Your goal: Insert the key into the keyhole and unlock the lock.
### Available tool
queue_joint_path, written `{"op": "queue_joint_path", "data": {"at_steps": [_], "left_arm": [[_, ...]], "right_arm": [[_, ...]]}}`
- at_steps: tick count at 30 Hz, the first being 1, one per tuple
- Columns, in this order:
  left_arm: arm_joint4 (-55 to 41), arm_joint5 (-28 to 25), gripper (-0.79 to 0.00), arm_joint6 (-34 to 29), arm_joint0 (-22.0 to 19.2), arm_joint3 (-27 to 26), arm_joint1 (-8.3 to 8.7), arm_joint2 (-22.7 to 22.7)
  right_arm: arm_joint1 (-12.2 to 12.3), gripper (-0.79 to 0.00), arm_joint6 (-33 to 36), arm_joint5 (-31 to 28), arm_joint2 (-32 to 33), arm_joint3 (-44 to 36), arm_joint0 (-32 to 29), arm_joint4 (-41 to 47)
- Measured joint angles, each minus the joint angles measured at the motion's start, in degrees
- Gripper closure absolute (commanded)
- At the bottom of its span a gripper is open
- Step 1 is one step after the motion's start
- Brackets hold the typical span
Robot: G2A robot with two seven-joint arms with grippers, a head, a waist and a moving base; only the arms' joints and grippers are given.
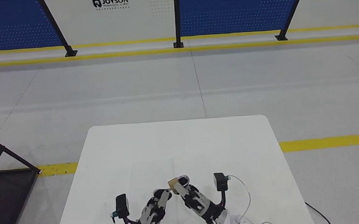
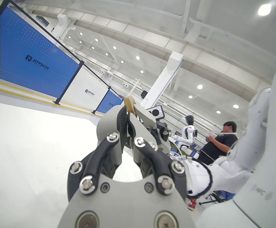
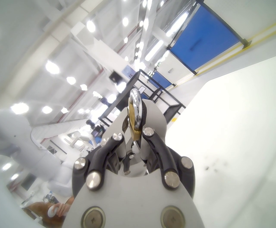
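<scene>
Brass and chrome mark the lock (image 1: pixel 176 182), which hangs above the white bench (image 1: pixel 138 145) in the top view, at the point where two end effectors meet. The left end effector (image 1: pixel 166 193) and the right end effector (image 1: pixel 182 189) slant toward each other, tips nearly touching. Both arms are raised over the bench's near edge. The lock sits just ahead of the left tip.

Left wrist view: the left end effector has grey, smooth finger shells on black curved links with bright round bolt heads. Its ribbed black pads (image 2: pixel 123 121) are pressed close together. They pinch a small key (image 2: pixel 129 104), and the lock's brass body shows just past the fingertips. The right end effector's grey finger lies immediately behind the lock's body. The pictures do not show whether the key touches the lock. This end effector is tilted upward, with the bench surface off to one side and below it.

Right wrist view: the right end effector is of the same grey-and-black build. It is clamped on the lock's brass body (image 3: pixel 135 129), which sits deep between its fingers. The rounded, mirror-bright chrome shackle (image 3: pixel 135 103) sticks out beyond the fingertips, edge-on. The end effector points upward and away from the bench beside it. The keyhole is hidden.
</scene>
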Motion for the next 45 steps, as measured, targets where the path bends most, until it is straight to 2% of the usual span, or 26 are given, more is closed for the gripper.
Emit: {"op": "queue_joint_path", "data": {"at_steps": [12, 16, 17, 18, 19, 20, 21, 29, 33, 35, 40, 42, 45], "left_arm": [[9.3, 12.4, 0.0, 5.1, 0.5, -0.9, -0.2, 0.5], [10.2, 13.3, 0.0, 6.2, 0.5, -0.8, -0.16, 0.8], [10.1, 13.3, -0.043, 6.4, 0.5, -0.9, -0.14, 0.8], [9.9, 13.1, -0.243, 6.4, 0.5, -0.9, -0.11, 0.8], [9.5, 12.7, -0.385, 6.2, 0.5, -0.9, -0.08, 0.9], [9.2, 12.3, -0.748, 6.0, 0.5, -1.0, -0.06, 0.9], [8.6, 11.6, -0.785, 5.7, 0.6, -1.2, -0.01, 1.0], [2.5, 2.8, -0.785, 2.0, 1.5, -3.0, 0.76, 0.0], [-3.6, -7.9, -0.785, -3.6, 2.2, -2.5, 1.94, -2.4], [-6.6, -11.4, -0.785, -7.6, 2.4, -2.4, 2.63, -3.2], [-19.1, -11.7, -0.785, -21.0, 2.6, -5.3, 5.65, -2.4], [-23.7, -11.7, -0.785, -21.7, 2.8, -6.1, 6.17, -2.6], [-22.6, -11.7, -0.785, -21.2, 2.8, -6.1, 6.12, -2.6]], "right_arm": [[0.3, 0.0, -0.5, -0.8, 0.7, -0.7, -1.0, -0.5], [0.4, 0.0, -0.7, -0.9, 0.8, -0.8, -1.2, -0.6], [0.4, 0.0, -0.8, -0.9, 0.9, -0.8, -1.2, -0.6], [0.4, 0.0, -0.9, -0.9, 1.0, -0.9, -1.3, -0.7], [0.4, 0.0, -0.9, -0.8, 1.0, -0.9, -1.3, -0.7], [0.4, 0.0, -1.0, -0.8, 1.1, -1.0, -1.4, -0.8], [0.5, 0.0, -1.1, -0.9, 1.2, -1.1, -1.4, -0.8], [0.8, 0.0, -1.1, -1.6, 2.2, -2.1, -2.0, -1.1], [1.3, 0.0, 0.6, -2.2, 3.4, -3.6, -2.0, -2.6], [1.5, 0.0, 1.8, -2.7, 3.9, -4.5, -2.0, -3.6], [2.3, 0.0, 6.5, -1.9, 5.1, -7.2, -2.5, -5.0], [2.3, 0.0, 6.6, -1.6, 5.2, -7.3, -2.5, -5.0], [2.3, 0.0, 6.5, -1.8, 5.1, -7.2, -2.5, -4.9]]}}
